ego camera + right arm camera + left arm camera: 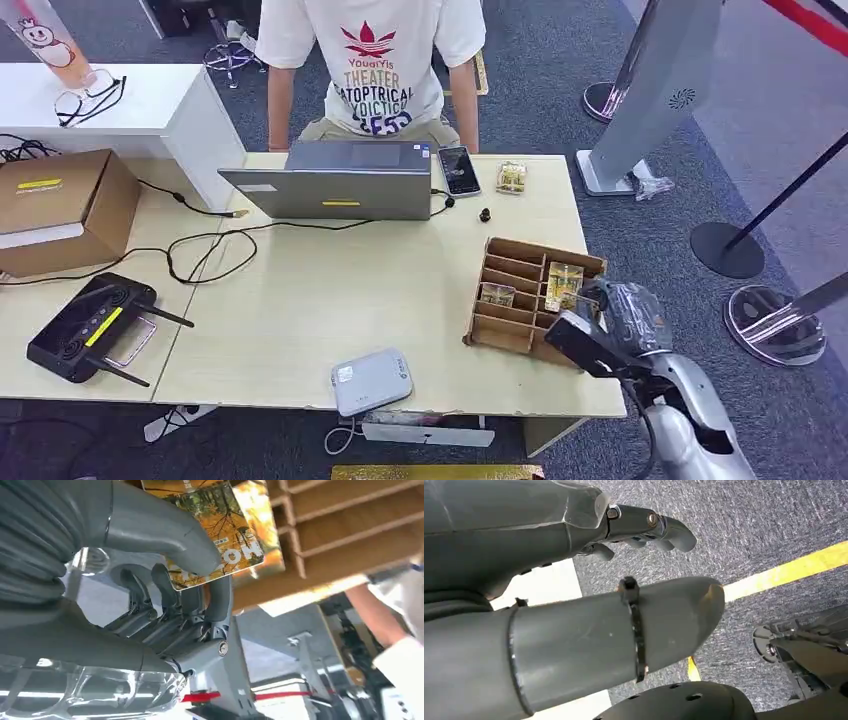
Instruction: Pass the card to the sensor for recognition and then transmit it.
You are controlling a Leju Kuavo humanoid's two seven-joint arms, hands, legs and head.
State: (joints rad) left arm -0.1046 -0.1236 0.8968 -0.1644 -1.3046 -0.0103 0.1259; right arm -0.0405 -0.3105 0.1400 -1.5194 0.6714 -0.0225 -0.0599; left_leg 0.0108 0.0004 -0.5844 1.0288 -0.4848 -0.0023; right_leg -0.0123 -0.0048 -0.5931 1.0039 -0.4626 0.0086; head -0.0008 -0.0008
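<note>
While the right hand (165,575) pinches one autumn-patterned card (220,525) between thumb and fingers at the wooden slotted rack (520,290), a second card (497,294) sits in a slot. One grey sensor box (371,381) lies near the table (300,300) edge. Left hand (644,530) fingers curl loosely, holding nothing.

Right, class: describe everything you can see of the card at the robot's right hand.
The card is flat and glossy, printed with orange and yellow autumn trees and pale lettering. In the right wrist view the right hand pinches it, thumb on the printed face and fingers behind its edge. It stands at the wooden rack, over one of the slots. In the head view it shows as a yellowish card just ahead of the hand.
</note>
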